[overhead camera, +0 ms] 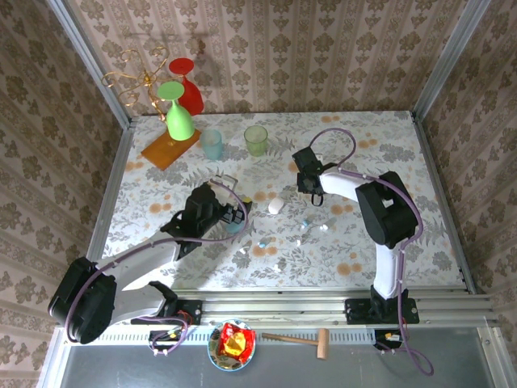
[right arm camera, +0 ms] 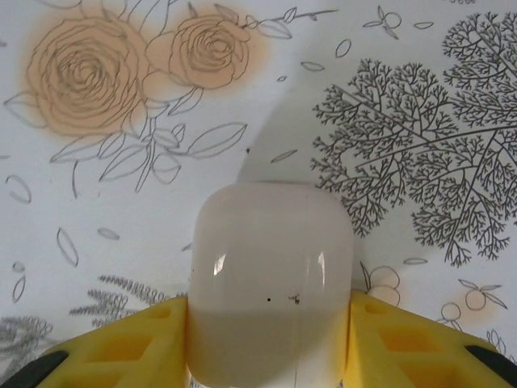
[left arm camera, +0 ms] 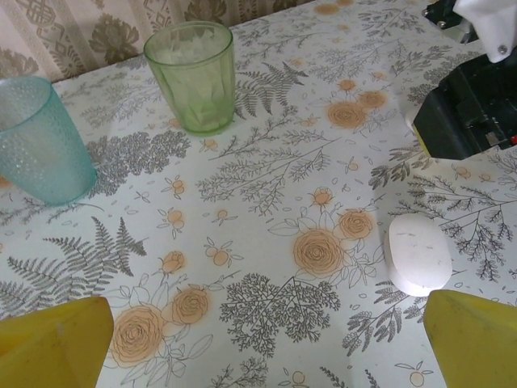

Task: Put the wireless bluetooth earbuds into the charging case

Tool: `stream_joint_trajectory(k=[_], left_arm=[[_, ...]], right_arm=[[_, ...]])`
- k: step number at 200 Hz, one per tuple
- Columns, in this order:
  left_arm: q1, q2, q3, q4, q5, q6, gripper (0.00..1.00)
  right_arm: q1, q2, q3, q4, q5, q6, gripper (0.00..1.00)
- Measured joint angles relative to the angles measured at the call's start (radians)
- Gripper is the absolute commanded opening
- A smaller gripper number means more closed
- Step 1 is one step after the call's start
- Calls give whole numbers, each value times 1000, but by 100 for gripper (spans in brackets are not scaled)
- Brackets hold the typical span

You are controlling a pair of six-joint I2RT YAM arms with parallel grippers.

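A white pebble-like charging case (right arm camera: 269,275) sits lid-closed on the flowered table, and my right gripper (right arm camera: 269,323) is shut on it, a yellow finger (right arm camera: 133,343) pressed against each side. In the top view the right gripper (overhead camera: 311,190) hangs over that spot at centre right. A second white case (overhead camera: 276,205) (left arm camera: 418,252) lies between the arms. Several tiny earbuds lie loose in front of it, one (overhead camera: 305,224) pale blue, another (overhead camera: 262,243) nearer me. My left gripper (overhead camera: 245,212) (left arm camera: 266,356) is open and holds nothing, just left of the second case.
A green cup (overhead camera: 256,139) (left arm camera: 194,77) and a blue cup (overhead camera: 212,144) (left arm camera: 36,137) stand at the back. Behind them are an orange board (overhead camera: 170,149), a green glass (overhead camera: 178,113) and a red glass (overhead camera: 187,85). Patterned walls enclose the table.
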Motion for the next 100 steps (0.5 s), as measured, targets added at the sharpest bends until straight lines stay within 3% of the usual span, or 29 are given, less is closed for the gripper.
stream_joint_trajectory(k=[38,100], left_arm=[[111,-1,61,-93,95,-130,100],[297,-11,225,-263,410,-298,100]], right_arm=[[0,-167,-122,65,-106,-167,41],[20,-447,-219,95,-359,-502,41]])
